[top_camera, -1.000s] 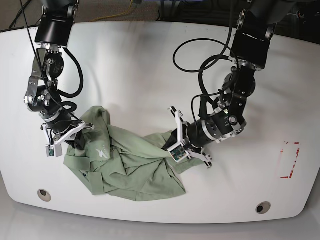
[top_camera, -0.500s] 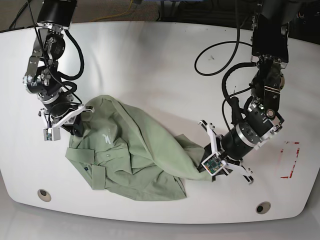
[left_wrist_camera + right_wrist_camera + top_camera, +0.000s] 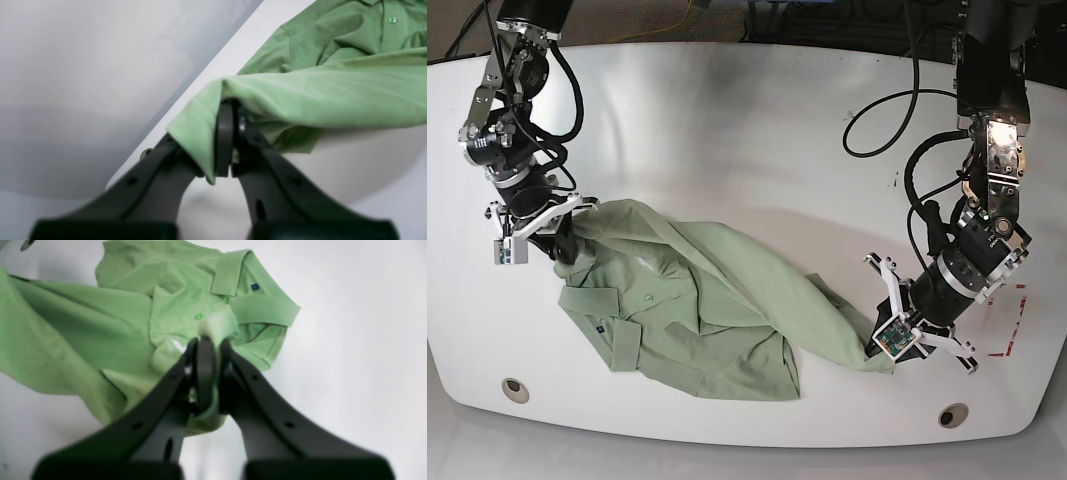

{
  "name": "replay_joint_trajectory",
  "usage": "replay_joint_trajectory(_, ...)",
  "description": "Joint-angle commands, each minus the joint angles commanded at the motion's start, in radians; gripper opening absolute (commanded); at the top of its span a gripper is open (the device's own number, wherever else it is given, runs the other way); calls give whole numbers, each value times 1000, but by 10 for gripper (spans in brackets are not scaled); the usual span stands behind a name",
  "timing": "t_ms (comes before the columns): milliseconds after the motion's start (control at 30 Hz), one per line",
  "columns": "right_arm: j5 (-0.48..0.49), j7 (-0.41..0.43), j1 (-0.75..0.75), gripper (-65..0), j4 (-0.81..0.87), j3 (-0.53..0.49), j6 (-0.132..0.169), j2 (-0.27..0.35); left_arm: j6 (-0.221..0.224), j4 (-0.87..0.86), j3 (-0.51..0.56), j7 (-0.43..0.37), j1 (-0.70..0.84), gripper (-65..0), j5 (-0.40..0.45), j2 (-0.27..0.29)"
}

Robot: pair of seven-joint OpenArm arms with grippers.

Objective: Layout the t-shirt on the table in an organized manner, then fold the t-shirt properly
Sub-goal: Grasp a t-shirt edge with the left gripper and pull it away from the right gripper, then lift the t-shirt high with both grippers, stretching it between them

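Layout stage only partly done: left gripper [image 3: 889, 352] and right gripper [image 3: 562, 232] each pinch an edge of the t-shirt [image 3: 697, 310], which lies stretched but rumpled on the table [image 3: 747, 130], folding not begun.

Right claw [image 3: 209, 373] clamped tight on a pinch of the t-shirt [image 3: 140, 326], jaws pressed together with green cloth bunched between. Collar [image 3: 230, 273] folded flat just beyond, a small dark label [image 3: 255, 286] beside it, one green button [image 3: 198, 316] close by. Fabric sweeping off left, draped over the white worktop [image 3: 350, 340].
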Motion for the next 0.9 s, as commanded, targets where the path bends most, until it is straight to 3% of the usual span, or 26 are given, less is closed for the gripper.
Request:
replay_joint_trajectory(333, 12, 6, -87, -650, 8, 49, 0, -23, 0, -2, -143, -9, 120, -623, 0, -11)
replay_joint_trajectory(800, 8, 48, -137, -650, 12, 81, 2, -17, 0, -2, -359, -153, 196, -623, 0, -11)
replay_joint_trajectory(900, 8, 49, -130, -650, 25, 106, 2, 12, 0, -2, -405, -184, 198, -623, 0, -11)
